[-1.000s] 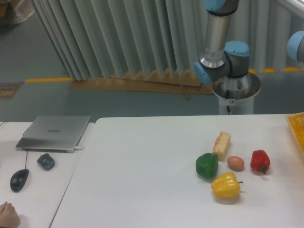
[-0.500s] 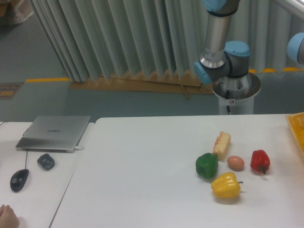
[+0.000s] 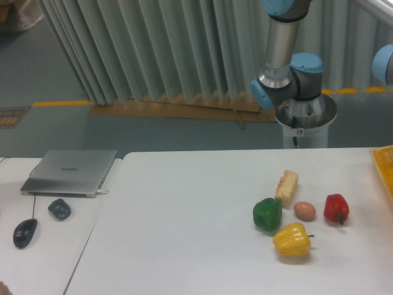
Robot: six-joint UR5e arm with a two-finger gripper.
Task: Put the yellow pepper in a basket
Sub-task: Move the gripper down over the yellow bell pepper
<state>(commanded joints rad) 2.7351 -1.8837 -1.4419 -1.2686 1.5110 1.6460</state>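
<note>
The yellow pepper (image 3: pixel 291 239) lies on the white table (image 3: pixel 184 233), front right, its dark stem pointing right. The basket (image 3: pixel 384 166) shows only as a yellow-orange latticed edge at the table's far right. The arm's base and lower links (image 3: pixel 288 80) stand behind the table; the gripper itself is out of the frame to the right.
A green pepper (image 3: pixel 268 214), a pale corn-like piece (image 3: pixel 287 187), a brown egg (image 3: pixel 304 211) and a red pepper (image 3: pixel 336 208) lie close behind the yellow pepper. On the left table are a closed laptop (image 3: pixel 70 172), a mouse (image 3: pixel 25 233) and a small dark object (image 3: pixel 59 209).
A person's hand at the bottom left corner has drawn back almost out of the frame. The arm and the objects on the table have not moved.
</note>
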